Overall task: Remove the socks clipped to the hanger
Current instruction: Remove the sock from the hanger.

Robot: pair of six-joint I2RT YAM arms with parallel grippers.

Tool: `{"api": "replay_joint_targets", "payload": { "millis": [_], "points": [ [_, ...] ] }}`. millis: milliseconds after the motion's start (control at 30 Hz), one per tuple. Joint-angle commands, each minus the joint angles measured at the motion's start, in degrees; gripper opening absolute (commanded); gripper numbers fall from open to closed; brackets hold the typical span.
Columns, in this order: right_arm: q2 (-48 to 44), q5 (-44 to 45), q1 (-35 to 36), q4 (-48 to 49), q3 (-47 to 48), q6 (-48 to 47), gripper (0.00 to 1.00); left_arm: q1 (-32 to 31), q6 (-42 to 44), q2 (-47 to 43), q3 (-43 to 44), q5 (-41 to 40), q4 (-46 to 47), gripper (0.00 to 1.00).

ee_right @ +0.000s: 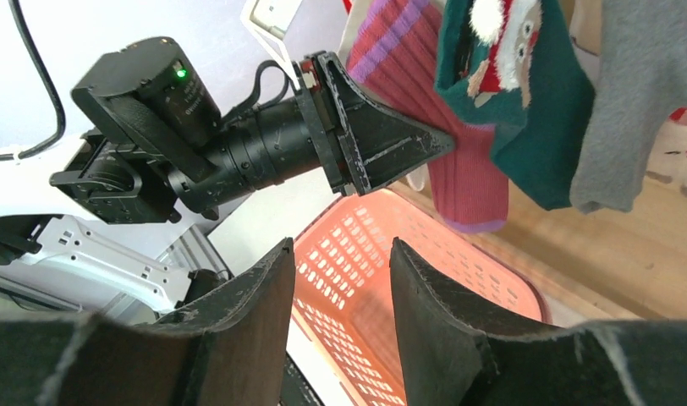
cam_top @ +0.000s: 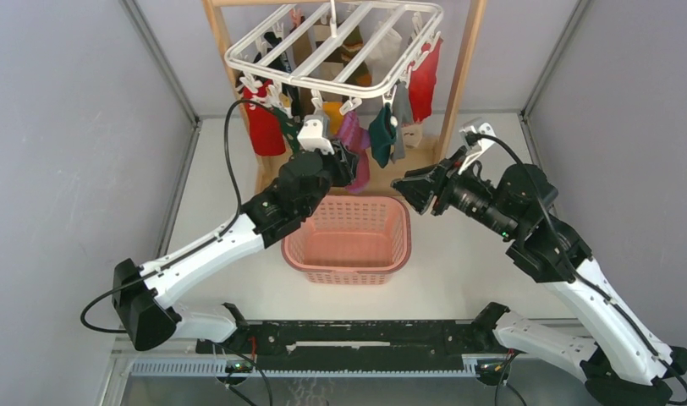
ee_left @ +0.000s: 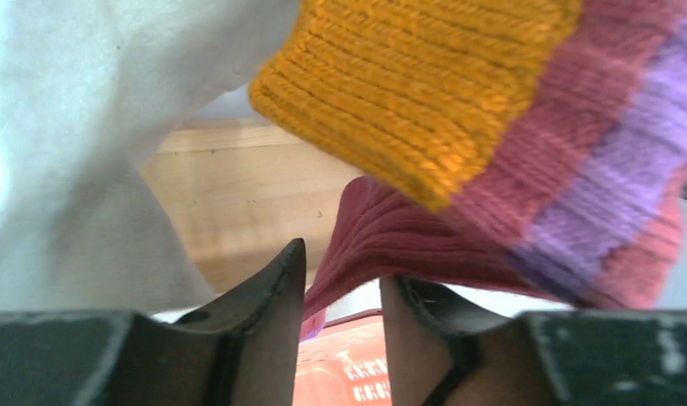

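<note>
The white hanger (cam_top: 336, 46) hangs from the wooden rack with socks clipped round it: red (cam_top: 264, 127), magenta (cam_top: 354, 142), teal (cam_top: 381, 135), grey (cam_top: 399, 127). My left gripper (cam_top: 347, 165) reaches up to the magenta sock (ee_left: 382, 228). Its jaws (ee_left: 344, 262) stand partly apart, and the sock's lower end hangs between the tips and touches the right finger (ee_left: 416, 313). An orange-topped striped sock (ee_left: 425, 93) and a white sock (ee_left: 78, 127) hang just above. My right gripper (cam_top: 412, 190) (ee_right: 342, 245) is open and holds nothing. It is over the basket, right of the socks.
A pink plastic basket (cam_top: 344, 277) (ee_right: 475, 279) stands on the table under the hanger, between the two arms. The light wooden rack (cam_top: 458, 93) has uprights on both sides and a wooden base (ee_left: 239, 194) behind the socks. Grey walls close in left and right.
</note>
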Motion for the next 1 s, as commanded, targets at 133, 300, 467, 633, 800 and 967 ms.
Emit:
{"api": "replay_joint_targets", "payload": {
  "millis": [133, 300, 467, 633, 800, 967],
  "points": [
    [4.85, 0.63, 3.36, 6.27, 2.13, 3.43, 0.48, -0.17, 0.36, -6.81, -3.37, 1.63, 3.12, 0.33],
    [8.24, 7.41, 7.33, 11.19, 2.87, 2.88, 0.43, -0.32, -0.96, -9.36, -6.08, 3.24, 0.86, 0.24],
    [11.49, 11.21, 8.16, 14.14, 3.57, 3.54, 0.42, -0.85, -0.95, -12.44, -9.23, 2.89, -0.6, 0.18],
    [14.27, 13.25, 8.18, 16.11, 4.48, 3.15, 0.42, -1.01, -1.15, -14.85, -11.95, 2.38, -0.69, 0.17],
    [16.2, 13.8, 7.69, 17.13, 5.16, 3.18, 0.47, -1.04, -1.19, -15.59, -13.12, 2.07, -0.79, 0.35],
    [16.31, 13.98, 7.31, 15.99, 5.18, 3.73, 0.5, -1.07, -0.28, -14.41, -14.3, 1.55, 0.92, 0.65]
  ]
}}
